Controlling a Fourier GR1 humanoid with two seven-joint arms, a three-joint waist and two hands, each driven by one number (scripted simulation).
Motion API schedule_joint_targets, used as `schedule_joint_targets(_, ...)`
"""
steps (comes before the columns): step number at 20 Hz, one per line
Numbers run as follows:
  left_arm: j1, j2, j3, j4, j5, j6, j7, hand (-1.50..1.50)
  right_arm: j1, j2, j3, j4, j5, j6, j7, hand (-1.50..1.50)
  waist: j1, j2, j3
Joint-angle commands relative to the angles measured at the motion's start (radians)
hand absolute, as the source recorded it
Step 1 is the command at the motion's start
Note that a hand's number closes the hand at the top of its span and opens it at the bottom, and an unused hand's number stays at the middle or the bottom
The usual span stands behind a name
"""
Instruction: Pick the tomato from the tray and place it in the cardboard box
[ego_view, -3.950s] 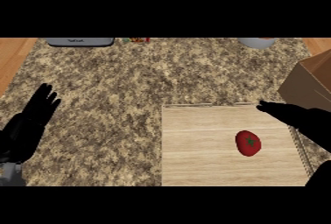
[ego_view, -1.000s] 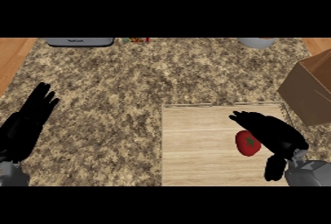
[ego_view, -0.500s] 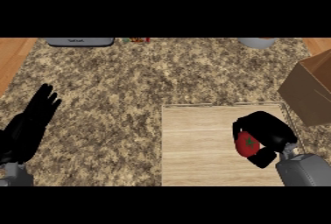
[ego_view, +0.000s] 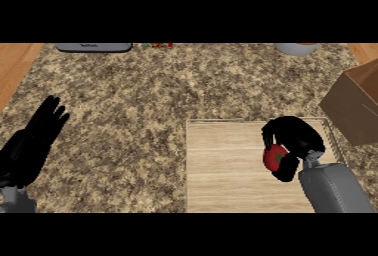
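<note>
Fingers straight and pointing to the far side, the black left hand (ego_view: 29, 150) rests open at the left edge of the speckled brown stone counter (ego_view: 148, 90), holding nothing. It is well apart from everything the task concerns.

Further right, at the near side, lies the pale wooden tray (ego_view: 221, 175). Over its right part is the round red tomato (ego_view: 275, 156), with its green stem spot facing up. The black right hand (ego_view: 299, 137) arches over it from the far side and the right. Its fingers curl down round the fruit, which shows at the hand's left flank, on the inner side of the fingers. Whether the tomato has left the tray's surface cannot be told from this view.

The open brown cardboard box (ego_view: 358, 107) stands at the right edge, just beyond the tray's far right corner. From the tomato it lies rightward and farther away, so this hand is much the nearer one. The carry likely calls for a lift and then a short move right and away.
</note>
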Motion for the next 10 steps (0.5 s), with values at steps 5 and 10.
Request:
schedule_joint_targets(5,-0.006,0.001,-0.002,-0.041,0.005,0.006,0.036,0.00,-0.174,0.151,-0.127,0.236,0.097,-0.199,0.309,1.50,0.005,0.000,0.001)
schedule_joint_targets(10,0.051,-0.012,-0.004,-0.106,0.000,0.013,0.050,0.00,-0.260,0.120,-0.146,0.212,0.104,-0.232,0.321,1.50,-0.002,-0.003,0.001)
